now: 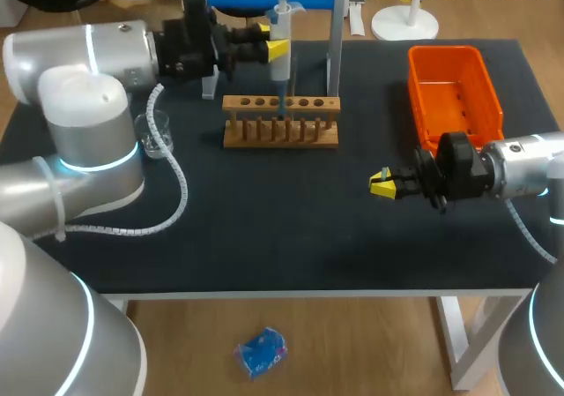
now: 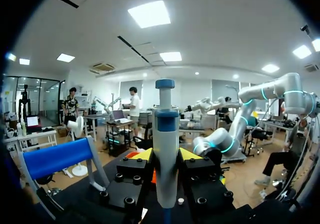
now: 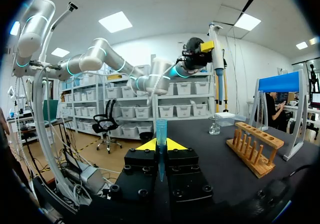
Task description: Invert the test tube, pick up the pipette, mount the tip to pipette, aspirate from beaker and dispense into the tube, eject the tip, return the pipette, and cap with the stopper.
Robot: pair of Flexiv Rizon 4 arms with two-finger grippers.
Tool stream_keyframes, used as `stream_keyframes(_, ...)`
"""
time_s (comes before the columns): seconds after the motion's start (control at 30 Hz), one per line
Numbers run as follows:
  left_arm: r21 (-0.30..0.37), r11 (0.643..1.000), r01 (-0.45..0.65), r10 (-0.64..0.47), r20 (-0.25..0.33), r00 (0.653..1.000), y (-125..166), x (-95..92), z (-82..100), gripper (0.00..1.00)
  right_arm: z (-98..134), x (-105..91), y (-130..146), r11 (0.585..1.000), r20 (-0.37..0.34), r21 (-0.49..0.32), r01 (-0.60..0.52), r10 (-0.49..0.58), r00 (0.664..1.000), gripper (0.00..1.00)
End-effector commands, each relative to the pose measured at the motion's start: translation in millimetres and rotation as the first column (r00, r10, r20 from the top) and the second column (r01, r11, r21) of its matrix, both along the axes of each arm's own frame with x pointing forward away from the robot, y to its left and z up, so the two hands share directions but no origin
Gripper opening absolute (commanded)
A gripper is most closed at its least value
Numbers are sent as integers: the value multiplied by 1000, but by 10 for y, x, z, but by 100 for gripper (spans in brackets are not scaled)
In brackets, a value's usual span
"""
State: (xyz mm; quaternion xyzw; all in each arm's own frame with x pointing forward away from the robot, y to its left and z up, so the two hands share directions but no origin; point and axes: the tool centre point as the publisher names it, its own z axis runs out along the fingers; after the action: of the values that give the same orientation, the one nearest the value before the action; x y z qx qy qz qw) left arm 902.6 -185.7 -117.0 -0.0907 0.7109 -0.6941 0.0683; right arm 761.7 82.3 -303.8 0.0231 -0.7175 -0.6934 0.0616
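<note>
At upper middle, the left tool point(image 1: 267, 43) clamps the pipette point(image 1: 281, 26) over the wooden rack point(image 1: 280, 121). Right of centre, the right tool point(image 1: 382, 184) pinches a blue tip point(image 3: 161, 131).

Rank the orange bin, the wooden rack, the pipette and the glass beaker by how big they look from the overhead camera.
1. orange bin
2. wooden rack
3. pipette and glass beaker: too close to rank. The pipette is long but thin, and the beaker is partly hidden by the left arm.
</note>
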Motion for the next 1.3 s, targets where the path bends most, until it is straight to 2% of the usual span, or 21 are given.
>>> stream_keyframes(0.03,9,999,-42,42,8,999,-141,-14,-31,0,4,-7,-7,1000,1,-2,0,0,1000,0)
stream_keyframes(0.27,36,994,-99,99,25,995,-332,-134,-82,0,4,-7,-7,1000,1,-2,0,0,1000,0)
stream_keyframes(0.57,19,994,-111,111,15,994,-438,-249,-99,0,4,-7,-7,1000,1,-2,0,0,1000,0)
stream_keyframes(1.23,24,993,-120,119,19,993,-412,-231,-94,0,4,-7,-7,1000,1,-2,0,0,1000,0)
stream_keyframes(1.3,3,995,-98,99,-5,995,-366,-212,-78,0,4,-7,-7,1000,1,-2,0,0,1000,0)
